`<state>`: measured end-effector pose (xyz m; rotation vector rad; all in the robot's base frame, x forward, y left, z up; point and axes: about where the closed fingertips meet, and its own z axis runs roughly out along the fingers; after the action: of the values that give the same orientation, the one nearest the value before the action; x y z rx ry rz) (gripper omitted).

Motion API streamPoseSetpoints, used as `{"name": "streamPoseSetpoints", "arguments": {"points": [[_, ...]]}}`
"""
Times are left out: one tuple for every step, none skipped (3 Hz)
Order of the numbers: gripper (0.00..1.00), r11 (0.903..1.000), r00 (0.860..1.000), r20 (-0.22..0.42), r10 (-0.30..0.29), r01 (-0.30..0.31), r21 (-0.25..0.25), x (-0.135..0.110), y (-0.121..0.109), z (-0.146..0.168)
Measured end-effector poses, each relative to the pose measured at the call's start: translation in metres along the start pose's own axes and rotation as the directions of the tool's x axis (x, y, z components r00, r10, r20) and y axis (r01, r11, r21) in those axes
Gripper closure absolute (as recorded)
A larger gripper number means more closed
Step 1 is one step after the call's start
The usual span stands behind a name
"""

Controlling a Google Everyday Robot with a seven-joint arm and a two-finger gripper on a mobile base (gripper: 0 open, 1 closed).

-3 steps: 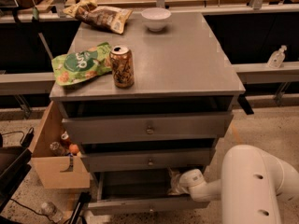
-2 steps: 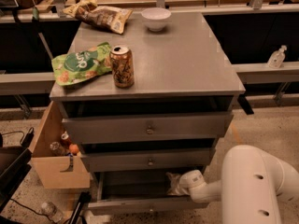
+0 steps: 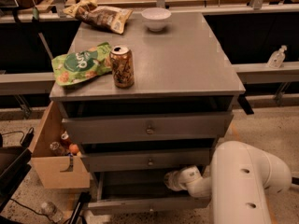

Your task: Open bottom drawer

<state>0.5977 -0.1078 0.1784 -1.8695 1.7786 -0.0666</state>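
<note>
The gripper (image 3: 172,181) sits inside the open cavity of the bottom drawer (image 3: 140,204), just behind and above its grey front and a little to the right of its small round knob (image 3: 150,210). The jaws are closing, but whether they have hold of anything cannot be told. Compared with a second ago, the gripper has crept slightly towards the drawer's middle, while the drawer front itself has barely moved: it stands pulled out from the cabinet, with a dark gap showing behind it. I judge that the opening is largely done, and this small shift comes as the jaws close inside the open drawer, not from a pull. What remains is probably a little more travel, if any, and then getting the gripper clear of the drawer without nudging it back in. The white arm (image 3: 247,181) reaches in from the right of the bottom drawer, its bulky joint close beside the drawer's right end. Directly above the bottom drawer is the middle drawer (image 3: 121,161), and above that the top drawer (image 3: 117,127), both standing a little proud of the frame. Higher still, the worktop (image 3: 187,64) carries a can (image 3: 122,67), a green snack bag (image 3: 79,68), a white bowl (image 3: 156,18) and a brown snack bag (image 3: 100,17), none of which has moved. A cardboard box (image 3: 56,169) stands on the floor to the left of the bottom drawer.
</note>
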Motion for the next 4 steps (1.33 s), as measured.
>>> {"name": "streamPoseSetpoints", "arguments": {"points": [[1.00,0.9980,1.000,-0.004,0.024,-0.024,-0.059,0.005,0.000,0.024],[1.00,0.9896,0.997,-0.036,0.062,-0.066,-0.128,0.021,0.014,0.036],[1.00,0.9733,0.995,-0.060,0.082,-0.093,-0.210,0.019,0.035,0.029],[1.00,0.9432,0.993,-0.086,0.084,-0.107,-0.314,-0.006,0.071,-0.002]]}}
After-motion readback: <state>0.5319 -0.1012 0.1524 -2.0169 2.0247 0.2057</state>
